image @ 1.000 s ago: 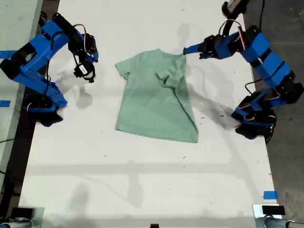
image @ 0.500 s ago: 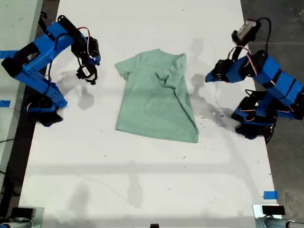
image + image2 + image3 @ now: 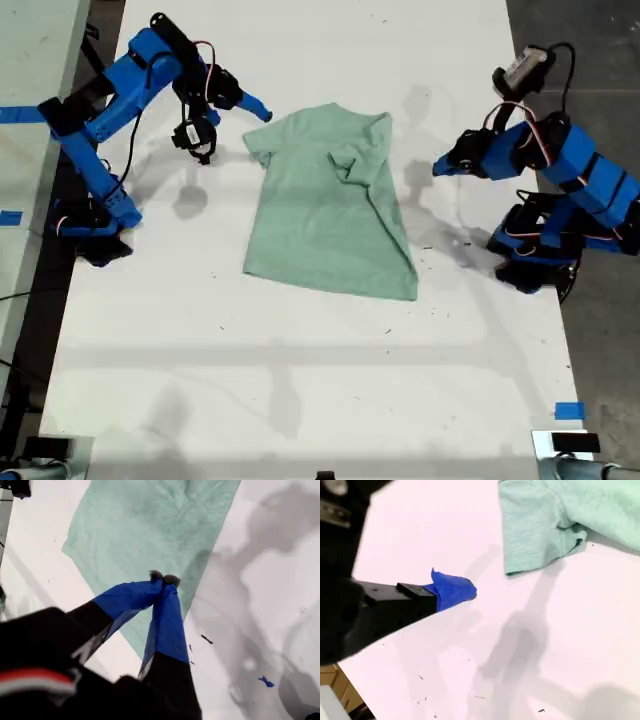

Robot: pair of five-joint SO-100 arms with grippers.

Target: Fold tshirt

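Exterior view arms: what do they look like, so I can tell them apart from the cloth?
My first arm and my second arm are both bright blue plastic, with black servos at the joints and thin red, black and white cables looping along them. My first gripper has tapered blue fingers with dark tips. My second gripper shows a blue tip on a black bar.

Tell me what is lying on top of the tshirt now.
Only its own cloth: one sleeve side of the tshirt is folded over onto the body, making a crumpled flap. No gripper or other thing rests on it. What lies under the flap is covered.
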